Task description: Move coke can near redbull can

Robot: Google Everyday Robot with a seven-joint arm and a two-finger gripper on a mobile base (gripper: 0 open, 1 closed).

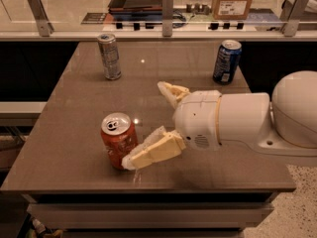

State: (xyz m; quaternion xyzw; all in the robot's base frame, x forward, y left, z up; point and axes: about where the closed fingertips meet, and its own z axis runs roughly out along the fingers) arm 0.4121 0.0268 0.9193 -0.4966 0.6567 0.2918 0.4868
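The coke can [118,140] is orange-red with a silver top and stands upright near the table's front left. The redbull can [109,56] is slim and silver-grey and stands upright at the back left of the table. My gripper [144,125] comes in from the right, just to the right of the coke can, with its fingers spread wide. The near finger [151,153] has its tip at the can's lower right side. The far finger [171,92] is well behind the can. Nothing is held.
A wider blue can [227,61] stands at the back right of the brown table [74,113]. Behind the table runs a glass rail with metal posts [167,13], and a counter with a cardboard box [234,0].
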